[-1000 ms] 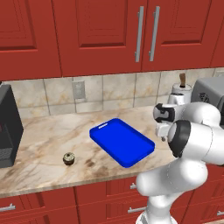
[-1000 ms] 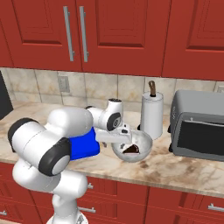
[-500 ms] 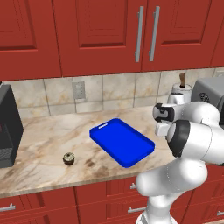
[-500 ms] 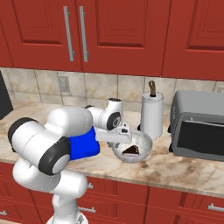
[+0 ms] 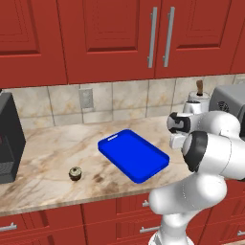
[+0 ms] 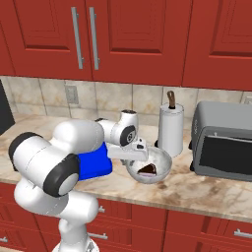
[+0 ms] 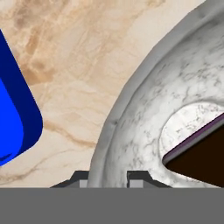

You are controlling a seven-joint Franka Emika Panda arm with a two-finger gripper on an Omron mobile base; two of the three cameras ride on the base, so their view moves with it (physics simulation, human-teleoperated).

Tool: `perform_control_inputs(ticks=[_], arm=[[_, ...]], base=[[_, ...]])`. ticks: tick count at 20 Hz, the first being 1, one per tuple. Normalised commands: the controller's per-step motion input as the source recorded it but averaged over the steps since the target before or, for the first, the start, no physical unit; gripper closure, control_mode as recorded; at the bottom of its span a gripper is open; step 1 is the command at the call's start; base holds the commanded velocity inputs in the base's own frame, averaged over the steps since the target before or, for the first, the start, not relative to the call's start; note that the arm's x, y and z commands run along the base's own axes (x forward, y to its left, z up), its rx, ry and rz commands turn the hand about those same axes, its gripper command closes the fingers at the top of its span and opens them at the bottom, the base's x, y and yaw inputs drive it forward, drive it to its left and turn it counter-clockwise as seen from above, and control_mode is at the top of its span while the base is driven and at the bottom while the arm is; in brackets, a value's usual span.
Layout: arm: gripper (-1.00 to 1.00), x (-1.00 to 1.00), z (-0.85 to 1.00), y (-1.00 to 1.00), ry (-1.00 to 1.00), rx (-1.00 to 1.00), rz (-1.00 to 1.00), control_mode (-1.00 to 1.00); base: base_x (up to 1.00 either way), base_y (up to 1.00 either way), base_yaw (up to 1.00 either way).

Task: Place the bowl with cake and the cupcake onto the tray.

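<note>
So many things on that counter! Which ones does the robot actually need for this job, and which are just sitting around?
Needed for the job:
bowl with cake, its rim pinched by the tool
cupcake
blue tray

Just sitting around:
paper towel roll
toaster oven
black appliance at the counter's far end

- In the hand view the bowl (image 7: pixel 144 118) and its cake (image 7: pixel 201 157) run off the right edge.
- The tray (image 6: pixel 93 165) sits mostly behind the arm in the right base view.
- The cupcake (image 5: pixel 75 173) is too small for detail.
</note>
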Motion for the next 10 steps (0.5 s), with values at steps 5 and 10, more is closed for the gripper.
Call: perform_control_inputs(ticks=[5,10], arm=[[1.00,0.00,0.00,0.05,0.00,-0.03,0.00,-1.00],[1.00,0.00,0.03,0.04,-0.01,-0.02,0.01,-1.00]], base=[[0.00,0.00,0.00],[0.00,0.00,0.00]])
